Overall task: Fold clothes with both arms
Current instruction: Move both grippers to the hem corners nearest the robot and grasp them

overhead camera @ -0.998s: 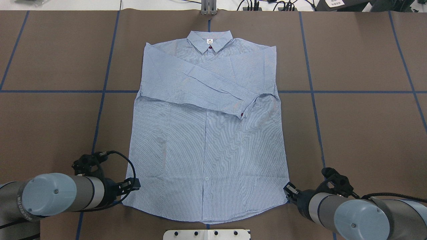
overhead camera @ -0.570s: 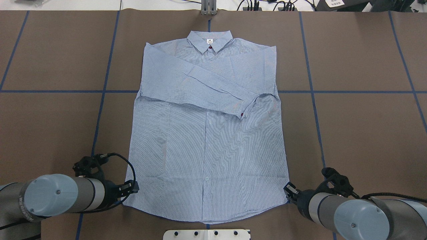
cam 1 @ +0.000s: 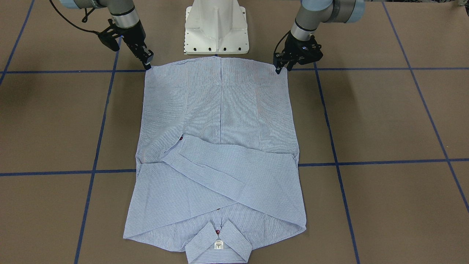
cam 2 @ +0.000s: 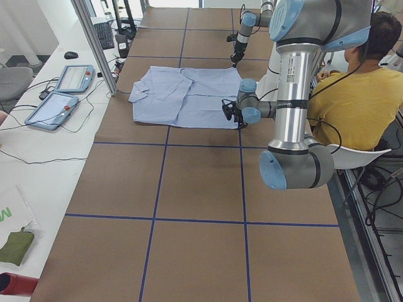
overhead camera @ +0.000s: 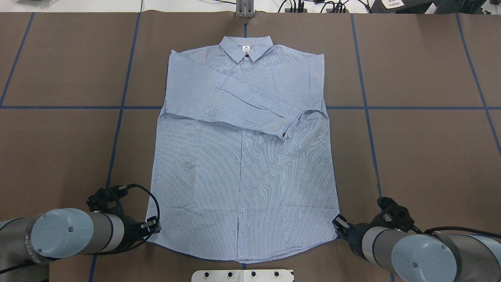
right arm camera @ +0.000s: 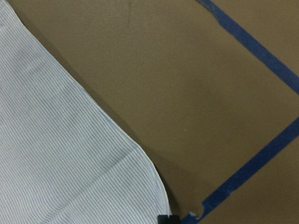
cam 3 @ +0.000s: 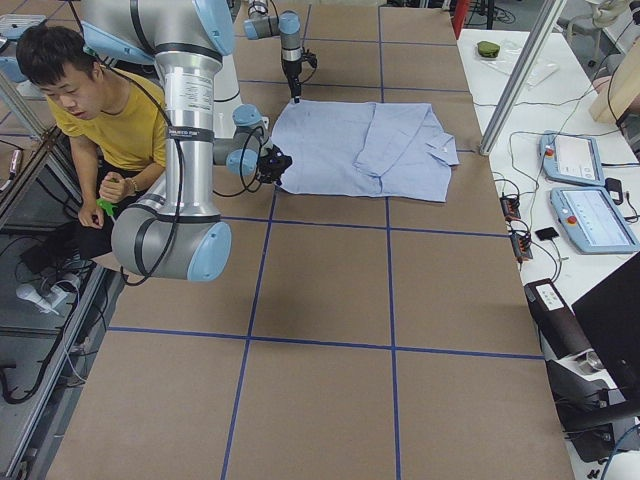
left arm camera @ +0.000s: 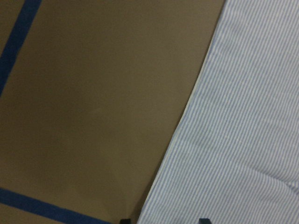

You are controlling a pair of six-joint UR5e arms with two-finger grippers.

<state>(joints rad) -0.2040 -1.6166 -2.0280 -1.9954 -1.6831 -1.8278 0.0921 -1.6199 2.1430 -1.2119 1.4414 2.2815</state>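
Shirt (overhead camera: 242, 164): lay flat mid-bench, hem at robot-side edge. Left end effector (overhead camera: 153, 226): fingers apart, had drawn back onto its hem corner, grasp pending. Right end effector (overhead camera: 337, 226): stayed put, apparently pinched on opposite corner.

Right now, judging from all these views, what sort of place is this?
Probably a robotics lab: a brown paper-covered table gridded with blue tape lines, two grey touchscreen teach pendants on a white side bench, and a seated person in a yellow shirt.
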